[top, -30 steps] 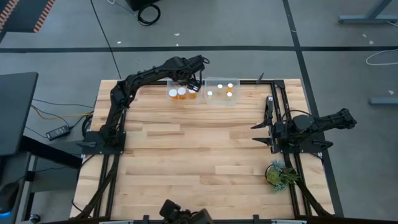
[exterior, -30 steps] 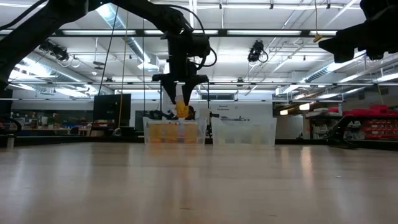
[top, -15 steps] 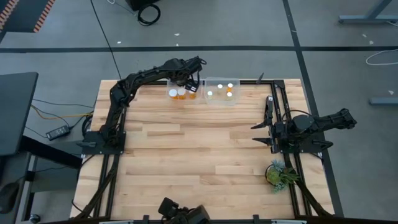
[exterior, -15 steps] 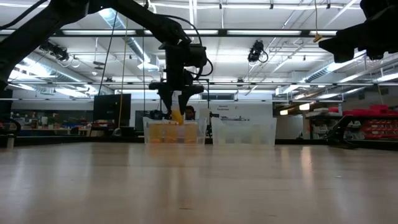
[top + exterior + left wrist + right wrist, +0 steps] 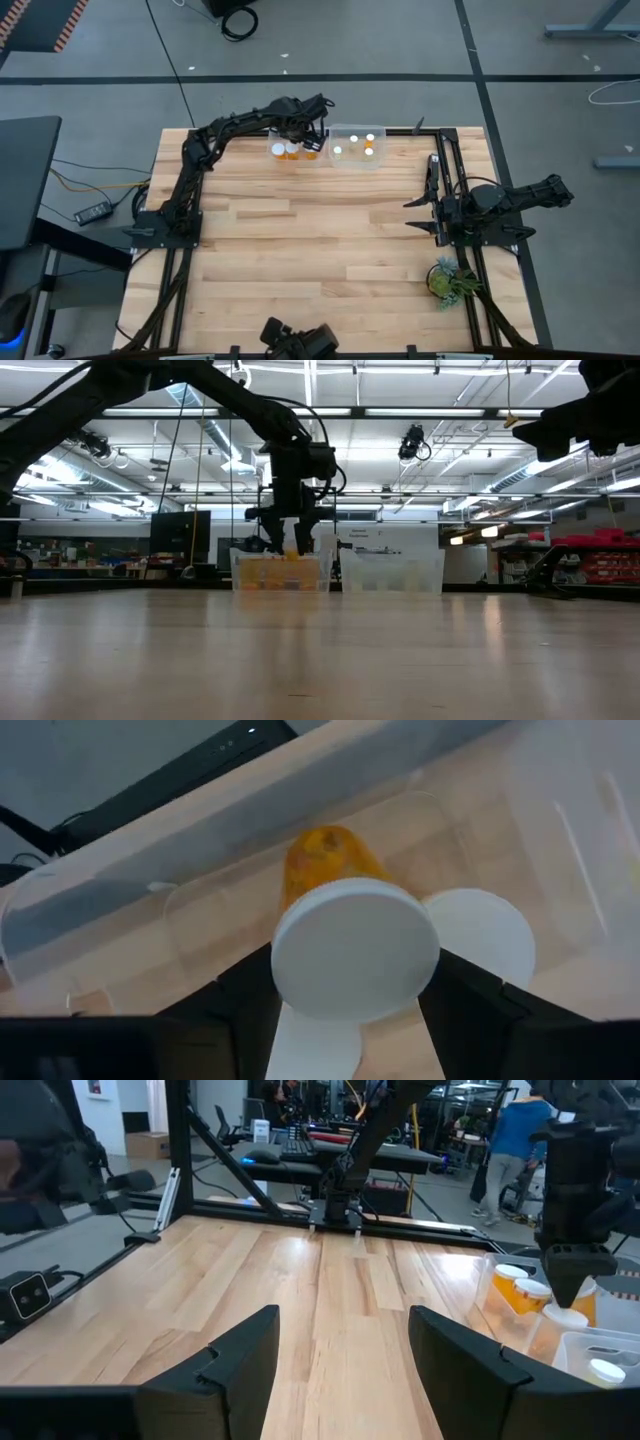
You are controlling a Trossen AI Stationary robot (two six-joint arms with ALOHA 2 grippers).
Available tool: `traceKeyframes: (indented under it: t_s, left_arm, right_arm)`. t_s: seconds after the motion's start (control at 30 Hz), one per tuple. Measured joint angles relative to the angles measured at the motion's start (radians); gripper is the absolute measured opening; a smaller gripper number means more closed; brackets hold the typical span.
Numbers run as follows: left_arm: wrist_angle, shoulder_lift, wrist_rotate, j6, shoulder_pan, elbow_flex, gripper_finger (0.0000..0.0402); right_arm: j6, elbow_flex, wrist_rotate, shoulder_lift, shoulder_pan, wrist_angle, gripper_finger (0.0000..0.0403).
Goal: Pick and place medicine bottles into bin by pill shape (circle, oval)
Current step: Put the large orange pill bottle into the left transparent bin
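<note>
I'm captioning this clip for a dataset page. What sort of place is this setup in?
Most likely a robotics lab or workshop: a wooden table on a grey concrete floor, open ceiling with strip lights and ducts, and benches of equipment behind, where a person stands.

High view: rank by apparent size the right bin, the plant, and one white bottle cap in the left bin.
1. Right bin, largest.
2. Plant, somewhat smaller than the bin.
3. White bottle cap in the left bin, by far the smallest.
The camera looks down at a slant, so the nearer plant looks somewhat larger relative to the bins.
</note>
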Motion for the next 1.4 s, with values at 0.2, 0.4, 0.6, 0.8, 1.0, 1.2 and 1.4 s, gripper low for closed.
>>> traceKeyframes:
  t_s: [0.2,0.4,0.6,0.8,1.0,1.2,1.4]
  left_arm:
    - [-0.008,0.004,0.047,-0.012,0.020,0.002,0.0217]
    - [-0.038,0.005,0.155,-0.027,0.036,0.010,0.0217]
    - [-0.087,0.010,0.179,-0.024,0.036,0.008,0.0214]
    - [-0.111,0.010,0.206,-0.024,0.048,0.008,0.0219]
    - [-0.066,0.010,0.191,-0.017,0.052,0.008,0.0213]
    - [-0.047,0.012,0.158,0.010,0.052,0.009,0.0218]
    - [-0.074,0.013,0.181,0.003,0.069,0.009,0.0213]
  right_arm:
    - [0.000,0.000,0.000,0.000,0.000,0.000,0.0229]
    - [0.000,0.000,0.000,0.000,0.000,0.000,0.0229]
    - [0.000,0.000,0.000,0.000,0.000,0.000,0.0229]
    - [0.000,0.000,0.000,0.000,0.000,0.000,0.0229]
    - [0.000,0.000,0.000,0.000,0.000,0.000,0.0229]
    - [0.000,0.000,0.000,0.000,0.000,0.001,0.0229]
    - [-0.001,0.000,0.000,0.000,0.000,0.002,0.0229]
